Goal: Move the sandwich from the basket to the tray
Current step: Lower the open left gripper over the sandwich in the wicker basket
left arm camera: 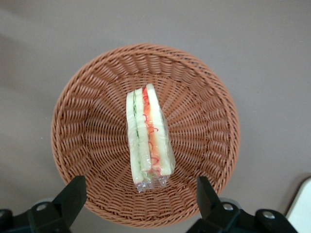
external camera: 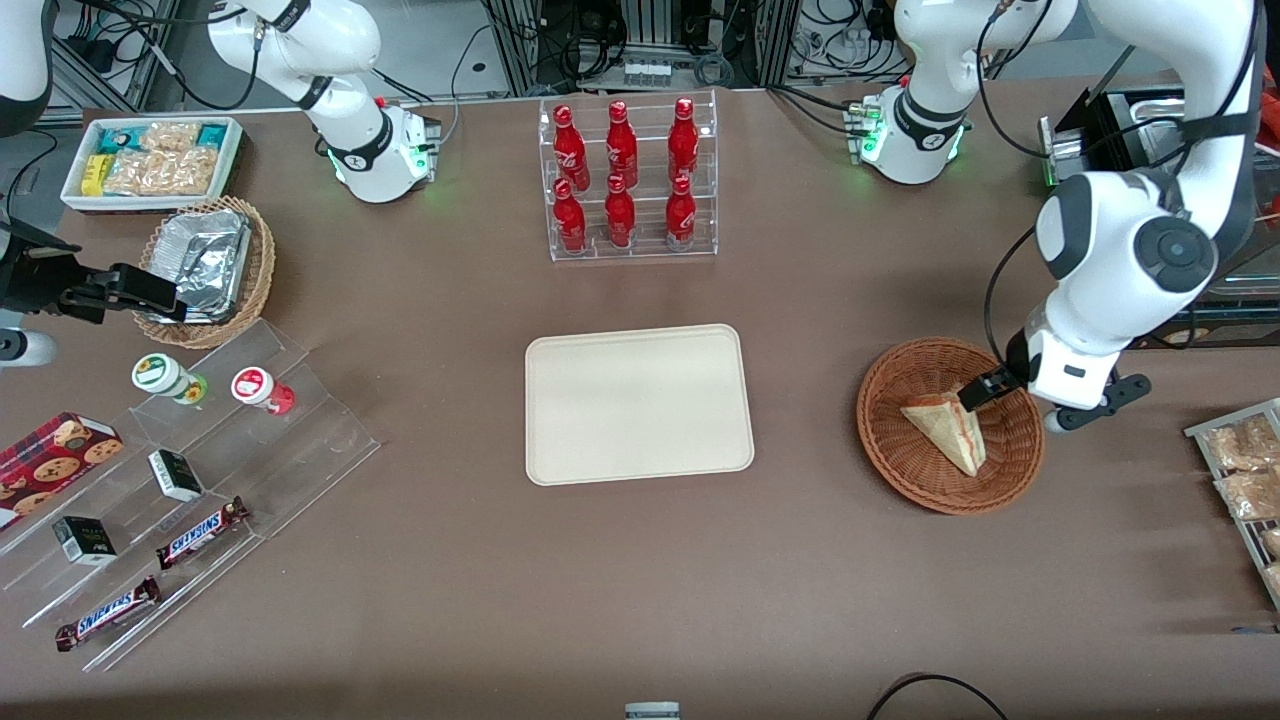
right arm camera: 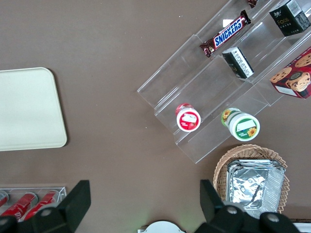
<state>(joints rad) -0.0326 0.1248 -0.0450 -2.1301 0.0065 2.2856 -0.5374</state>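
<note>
The sandwich (external camera: 945,432) lies in the round reddish-brown wicker basket (external camera: 900,470), toward the working arm's end of the table. It is a clear-wrapped pale wedge (left arm camera: 148,136) showing green and orange-red layers, resting on the basket's woven floor. My gripper (external camera: 985,390) hangs well above the basket. In the left wrist view the gripper (left arm camera: 140,191) is open, its black fingers (left arm camera: 73,194) spread wide near the rim, touching nothing. The cream tray (external camera: 638,403) sits bare at the table's middle, a short gap from the basket.
A clear rack of red bottles (external camera: 630,180) stands farther from the front camera than the tray. A wire rack of snack packets (external camera: 1245,480) lies beside the basket at the table's edge. A stepped acrylic display (external camera: 180,480), a foil-filled tan basket (external camera: 205,265) and a white bin (external camera: 155,160) sit toward the parked arm's end.
</note>
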